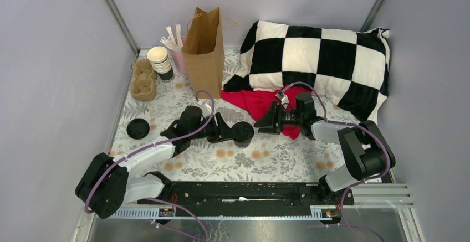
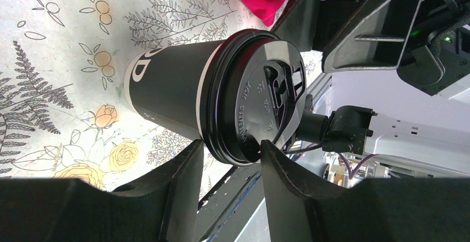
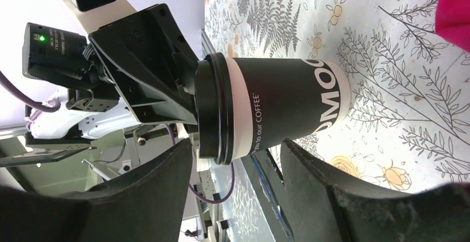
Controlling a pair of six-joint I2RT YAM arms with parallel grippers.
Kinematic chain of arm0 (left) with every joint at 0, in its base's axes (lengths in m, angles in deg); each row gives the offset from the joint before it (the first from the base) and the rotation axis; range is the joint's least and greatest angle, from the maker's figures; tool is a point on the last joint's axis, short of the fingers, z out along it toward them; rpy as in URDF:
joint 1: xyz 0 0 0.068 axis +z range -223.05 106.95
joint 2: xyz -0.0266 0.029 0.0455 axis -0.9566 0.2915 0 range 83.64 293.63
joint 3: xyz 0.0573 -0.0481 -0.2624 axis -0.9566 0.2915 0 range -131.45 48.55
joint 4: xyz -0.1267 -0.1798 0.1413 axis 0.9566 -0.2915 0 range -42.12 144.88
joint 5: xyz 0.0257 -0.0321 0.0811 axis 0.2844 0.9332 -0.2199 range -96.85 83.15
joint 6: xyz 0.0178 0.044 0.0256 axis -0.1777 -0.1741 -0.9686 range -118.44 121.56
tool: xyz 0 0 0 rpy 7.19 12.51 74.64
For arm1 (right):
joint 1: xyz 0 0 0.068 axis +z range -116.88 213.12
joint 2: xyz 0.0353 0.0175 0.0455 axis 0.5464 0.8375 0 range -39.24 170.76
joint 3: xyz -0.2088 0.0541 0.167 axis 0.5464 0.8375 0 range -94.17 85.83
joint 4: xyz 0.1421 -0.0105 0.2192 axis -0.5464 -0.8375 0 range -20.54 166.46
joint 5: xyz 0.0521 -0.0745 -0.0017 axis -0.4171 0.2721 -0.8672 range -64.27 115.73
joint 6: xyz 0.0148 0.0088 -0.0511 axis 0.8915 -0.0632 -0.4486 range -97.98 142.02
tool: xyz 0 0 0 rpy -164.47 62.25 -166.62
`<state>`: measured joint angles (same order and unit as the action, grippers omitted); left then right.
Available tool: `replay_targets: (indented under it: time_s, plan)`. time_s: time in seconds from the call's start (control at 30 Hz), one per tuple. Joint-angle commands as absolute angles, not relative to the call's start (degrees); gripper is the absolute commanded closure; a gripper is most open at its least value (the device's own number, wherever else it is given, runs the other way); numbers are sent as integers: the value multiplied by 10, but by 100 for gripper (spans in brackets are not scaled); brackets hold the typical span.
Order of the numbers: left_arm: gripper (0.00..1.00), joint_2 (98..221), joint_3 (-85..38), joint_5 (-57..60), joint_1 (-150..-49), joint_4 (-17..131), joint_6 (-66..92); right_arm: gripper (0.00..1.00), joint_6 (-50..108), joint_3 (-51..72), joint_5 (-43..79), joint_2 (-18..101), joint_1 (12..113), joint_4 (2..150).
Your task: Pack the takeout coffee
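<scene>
Nearest of all, a black rail (image 1: 238, 195) runs along the table's near edge with both arm bases on it, and the frame's bottom edge cuts off whatever lies nearer than that. At far left on the floral tablecloth (image 1: 277, 159) a loose black lid (image 1: 137, 128) lies flat. Behind it sits a cardboard cup carrier (image 1: 143, 80), then a stack of lidless cups (image 1: 160, 62) and a pink holder (image 1: 178, 60) of paper-wrapped sticks, partly hidden by the brown paper bag (image 1: 204, 51). The bag stands upright with its top open, and its inside cannot be seen. Left of centre the left gripper (image 1: 228, 133) reaches rightward with its fingers spread. From its wrist camera the cup lid's rim dips between the two fingertips (image 2: 188, 164), though whether either touches the rim is unclear. The takeout coffee (image 1: 243, 134) stands upright on the cloth at mid-table, lid on, well in front of the bag. Embossed lettering on its lid is too small to read, and the print on its wall shows only "to our COFFEE" and a few large letters. Just right of it the right gripper (image 1: 260, 124) faces the cup with fingers spread wide, apart from it, over the edge of a red cloth (image 1: 255, 102). Behind lies a black-and-white checkered pillow (image 1: 316, 59), covering part of that cloth.
</scene>
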<state>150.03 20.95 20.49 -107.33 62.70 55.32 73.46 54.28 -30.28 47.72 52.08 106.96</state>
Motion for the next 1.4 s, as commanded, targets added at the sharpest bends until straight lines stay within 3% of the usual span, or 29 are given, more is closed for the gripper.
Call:
replay_targets:
  time_s: [0.0,0.8,1.0,1.23,1.37]
  plan:
    - [55,1502,209,187,-1076,627,534,36,748,538,-340,493,523,1118]
    - [58,1496,222,183,-1076,631,538,58,695,562,-283,531,560,1090]
    - [58,1499,233,182,-1076,638,539,68,742,612,-267,622,560,1221]
    - [59,1493,244,180,-1076,638,540,68,652,616,-207,596,562,1110]
    - [59,1488,244,182,-1076,639,540,70,665,639,-207,631,562,1173]
